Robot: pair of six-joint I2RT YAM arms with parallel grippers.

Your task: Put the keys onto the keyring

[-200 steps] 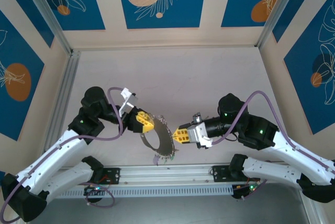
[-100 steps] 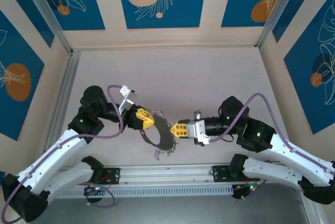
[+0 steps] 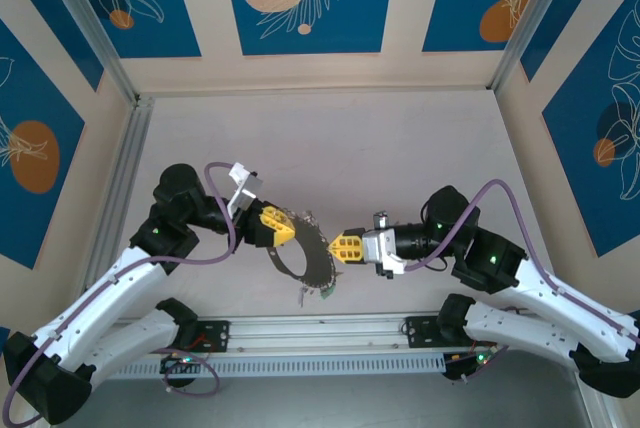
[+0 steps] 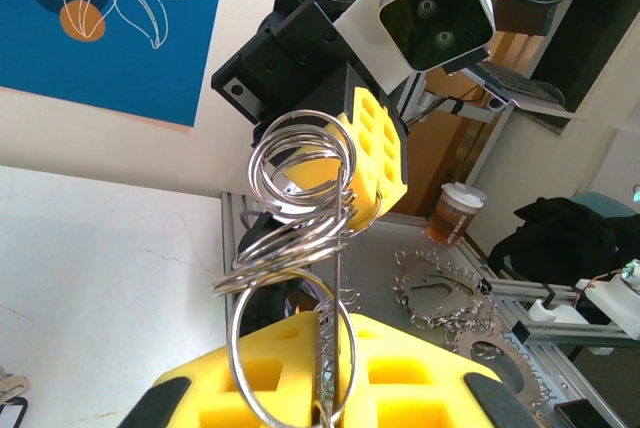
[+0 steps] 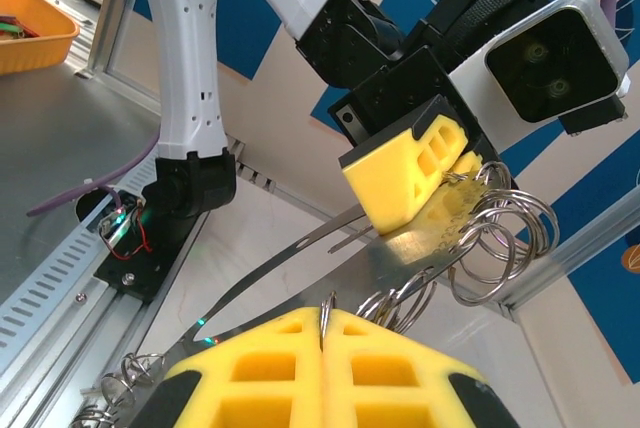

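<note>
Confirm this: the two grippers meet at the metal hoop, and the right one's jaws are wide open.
Wrong on the jaws: the right gripper is shut, yellow pads pressed together, as the right wrist view shows. It does meet the left gripper at the keyring.

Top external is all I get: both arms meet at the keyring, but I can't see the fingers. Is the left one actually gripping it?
Observer: Yes. Left wrist view: the left gripper is shut on the keyring, with a thin strip pinched between its fingers.
Operator: And the right?
Observer: The right gripper is shut too, on a thin wire. The keyring's coil of wire rings runs from there to the left gripper's pad.
Operator: Anything off-table?
Observer: An orange tray sits beyond the slotted rail.
</note>
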